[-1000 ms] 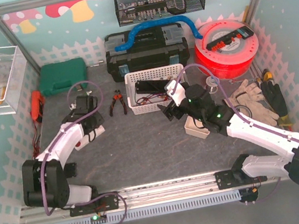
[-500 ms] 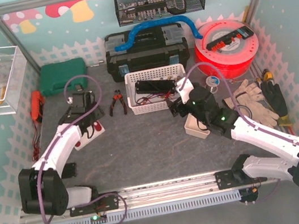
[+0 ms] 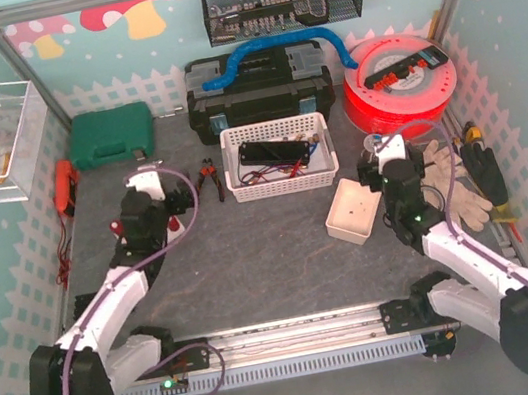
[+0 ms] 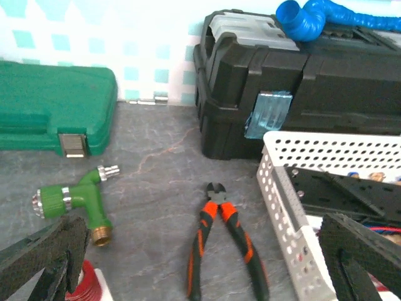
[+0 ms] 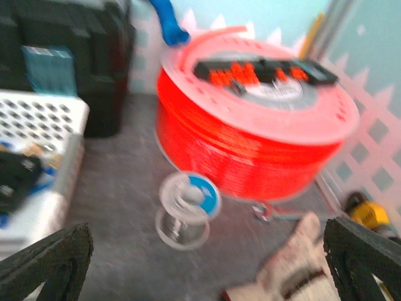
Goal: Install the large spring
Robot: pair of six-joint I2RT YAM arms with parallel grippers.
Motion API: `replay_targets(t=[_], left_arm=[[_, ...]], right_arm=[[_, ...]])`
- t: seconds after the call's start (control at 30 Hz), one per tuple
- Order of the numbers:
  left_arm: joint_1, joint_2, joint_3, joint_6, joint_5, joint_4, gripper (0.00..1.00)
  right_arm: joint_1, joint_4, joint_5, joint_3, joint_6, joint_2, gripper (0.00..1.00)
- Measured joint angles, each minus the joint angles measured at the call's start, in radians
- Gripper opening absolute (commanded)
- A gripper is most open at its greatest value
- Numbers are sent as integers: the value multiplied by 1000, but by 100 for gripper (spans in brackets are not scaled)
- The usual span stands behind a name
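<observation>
On the grey table's left side, your left gripper (image 4: 200, 254) hangs high with its jaws spread as wide as they go and nothing between them. Ahead of it lie the orange-handled pliers (image 4: 222, 244), tips pointing toward the black toolbox (image 4: 301, 94). A green hose fitting (image 4: 78, 200) sits to their left, in front of the green case (image 4: 50, 103). The white basket (image 4: 282, 194) stands just to the right of the pliers, with a black part (image 3: 277, 152) lying inside it. On the right side, your right gripper (image 5: 203, 260) is likewise fully spread and has hold of nothing. It faces the red spool (image 5: 250, 132), with a small clear reel (image 5: 187, 210) near the spool's base and a work glove (image 5: 294, 269) closer in. A small white box (image 3: 353, 213) rests just left of that arm. You cannot pick out the large spring in any of these views.
</observation>
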Motion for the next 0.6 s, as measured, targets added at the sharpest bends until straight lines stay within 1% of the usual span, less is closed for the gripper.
replay_targets(t=[0.07,0.13,0.27,0.4,0.5,0.6], left_arm=[[5,-14,-78,37,0,89,99],[27,-26,-120,52,0,143,99],[93,-32,-129,67,-34,223,99],[179,-16,-131,82,-45,269,99],[198,23,-148,84,-50,307,99],[198,77,-182,84,-38,362,99]], right_arm=[[-56,66,-23,-87,-7,-13,100],[-106,105,-59,-149,-9,-23,100],[-189,158,-138,-201,-32,-29,100],[-262,319,-230,-248,-49,-19,100],[-301,470,-294,-283,-49,72,99],[-310,552,-322,-278,-60,215,100]])
